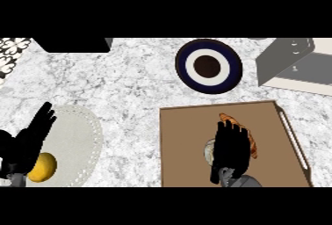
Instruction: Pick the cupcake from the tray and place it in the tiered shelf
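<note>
Head view: right hand (231, 147) over brown tray (188, 145), fingers straight, not yet curled, covering cupcake (209, 150); likely lined up for grasp. Croissant (250, 139) beside, same tray. Tiered shelf (295, 66) top right, apparently unloaded. Left hand (29, 140) resting open at left edge. Yellow fruit (43, 167) on white placemat (81, 136).

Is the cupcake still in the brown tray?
Yes, in the tray. The cupcake shows as a pale edge beside the right hand, which hangs over it. Cannot tell if it is gripped.

brown tray (188, 145), navy-white ringed plate (209, 66)
</note>
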Robot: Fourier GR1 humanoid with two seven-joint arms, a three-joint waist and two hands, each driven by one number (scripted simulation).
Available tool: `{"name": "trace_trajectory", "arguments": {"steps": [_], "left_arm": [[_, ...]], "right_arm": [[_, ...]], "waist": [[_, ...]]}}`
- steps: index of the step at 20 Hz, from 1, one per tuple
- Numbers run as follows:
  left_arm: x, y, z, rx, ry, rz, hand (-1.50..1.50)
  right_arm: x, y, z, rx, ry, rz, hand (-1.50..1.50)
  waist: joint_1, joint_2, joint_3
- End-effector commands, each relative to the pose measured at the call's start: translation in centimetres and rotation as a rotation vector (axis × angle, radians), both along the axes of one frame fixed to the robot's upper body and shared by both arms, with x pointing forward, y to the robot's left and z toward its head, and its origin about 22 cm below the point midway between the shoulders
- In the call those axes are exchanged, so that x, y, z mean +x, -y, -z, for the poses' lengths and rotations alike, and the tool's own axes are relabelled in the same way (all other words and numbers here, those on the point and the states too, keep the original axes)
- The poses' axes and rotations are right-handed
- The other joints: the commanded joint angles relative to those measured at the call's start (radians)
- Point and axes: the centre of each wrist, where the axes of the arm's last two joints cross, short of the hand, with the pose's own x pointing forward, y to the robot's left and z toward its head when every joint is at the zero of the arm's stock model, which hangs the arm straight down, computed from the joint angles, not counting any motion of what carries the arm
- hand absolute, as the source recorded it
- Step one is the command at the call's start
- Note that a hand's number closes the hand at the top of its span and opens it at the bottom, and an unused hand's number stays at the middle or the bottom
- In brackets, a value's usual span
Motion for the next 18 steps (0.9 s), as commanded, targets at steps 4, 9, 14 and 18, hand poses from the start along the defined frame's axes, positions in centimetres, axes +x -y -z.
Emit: {"name": "trace_trajectory", "arguments": {"steps": [4,9,14,18], "left_arm": [[0.3,-0.4,-1.8,0.003,0.002,-0.002,0.00],[1.5,-1.1,-0.6,-0.010,-0.012,-0.008,0.00],[0.6,-1.0,-0.7,-0.014,0.004,-0.002,0.00],[0.2,0.3,-1.0,0.000,-0.008,0.012,0.00]], "right_arm": [[-0.6,1.1,2.7,-0.021,-0.049,0.013,1.50],[-2.1,1.9,3.1,-0.061,0.000,-0.026,1.50],[-1.3,-0.9,0.6,-0.092,0.114,-0.052,1.50],[0.5,3.2,-3.4,-0.051,0.217,-0.136,1.50]], "waist": [[0.000,0.003,0.003],[-0.006,0.004,0.003],[-0.001,0.003,0.003],[-0.001,0.003,0.003]]}}
